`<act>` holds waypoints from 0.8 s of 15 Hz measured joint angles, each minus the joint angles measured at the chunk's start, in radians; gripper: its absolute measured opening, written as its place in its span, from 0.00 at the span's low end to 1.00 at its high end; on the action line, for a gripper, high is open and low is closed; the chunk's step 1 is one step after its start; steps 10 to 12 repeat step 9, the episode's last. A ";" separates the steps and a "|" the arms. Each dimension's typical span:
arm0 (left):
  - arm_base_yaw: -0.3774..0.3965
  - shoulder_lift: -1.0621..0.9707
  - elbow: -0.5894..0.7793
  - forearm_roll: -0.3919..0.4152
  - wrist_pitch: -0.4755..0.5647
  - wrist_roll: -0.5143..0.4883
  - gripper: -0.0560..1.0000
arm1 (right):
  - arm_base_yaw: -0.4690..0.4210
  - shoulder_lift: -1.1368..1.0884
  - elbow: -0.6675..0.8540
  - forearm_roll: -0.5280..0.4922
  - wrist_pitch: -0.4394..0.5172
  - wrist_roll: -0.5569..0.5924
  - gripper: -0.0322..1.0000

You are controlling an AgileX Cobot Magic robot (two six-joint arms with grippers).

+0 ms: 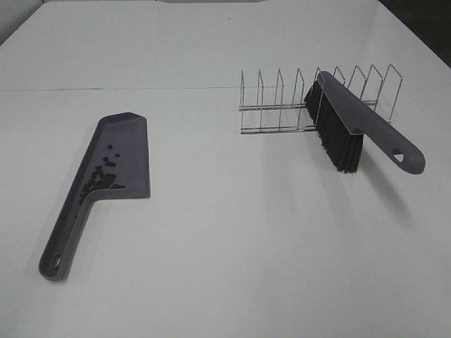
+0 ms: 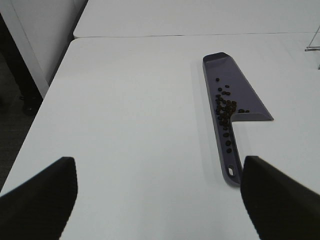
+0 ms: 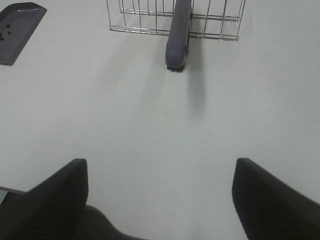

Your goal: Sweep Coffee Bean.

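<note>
From the exterior high view you see the dustpan (image 1: 113, 158) lying flat on the white table (image 1: 232, 253), with the coffee beans (image 1: 102, 179) gathered where its pan narrows into the handle. Well to the right of the dustpan, the brush (image 1: 352, 127) rests tilted in the wire rack (image 1: 310, 98). No arm appears here.

Your left wrist view shows the left gripper (image 2: 160, 200) with jaws spread wide and empty, short of the dustpan's (image 2: 235, 105) handle end; beans (image 2: 225, 107) trail down the handle. The table (image 2: 100, 100) edge lies off to the dustpan's left.

Your right wrist view shows the right gripper (image 3: 160, 200) likewise parted and empty, with bare table (image 3: 150, 115) between it and the brush (image 3: 179, 35) handle pointing toward it from the rack (image 3: 175, 20).
</note>
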State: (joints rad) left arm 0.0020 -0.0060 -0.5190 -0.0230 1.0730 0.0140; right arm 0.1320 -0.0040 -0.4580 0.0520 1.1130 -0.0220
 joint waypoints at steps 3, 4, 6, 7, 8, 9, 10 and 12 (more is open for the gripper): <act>0.000 0.000 0.000 0.000 0.000 0.000 0.82 | 0.000 0.000 0.000 0.000 0.000 0.000 0.68; 0.000 0.000 0.000 0.000 0.000 0.000 0.82 | 0.000 0.000 0.000 0.000 0.000 0.000 0.68; 0.000 0.000 0.000 0.000 0.000 0.000 0.82 | 0.000 0.000 0.000 0.000 0.000 0.000 0.68; 0.000 0.000 0.000 0.000 0.000 0.000 0.82 | 0.000 0.000 0.000 0.000 0.000 0.000 0.68; 0.000 0.000 0.000 0.000 0.000 0.000 0.82 | 0.000 0.000 0.000 0.000 0.000 0.000 0.68; 0.000 0.000 0.000 0.000 0.000 0.000 0.82 | 0.000 0.000 0.000 0.000 0.000 0.000 0.68; 0.000 0.000 0.000 0.000 0.000 0.000 0.82 | 0.000 0.000 0.000 0.000 0.000 0.000 0.68; 0.000 0.000 0.000 0.000 0.000 0.000 0.82 | 0.000 0.000 0.000 0.000 0.000 0.000 0.68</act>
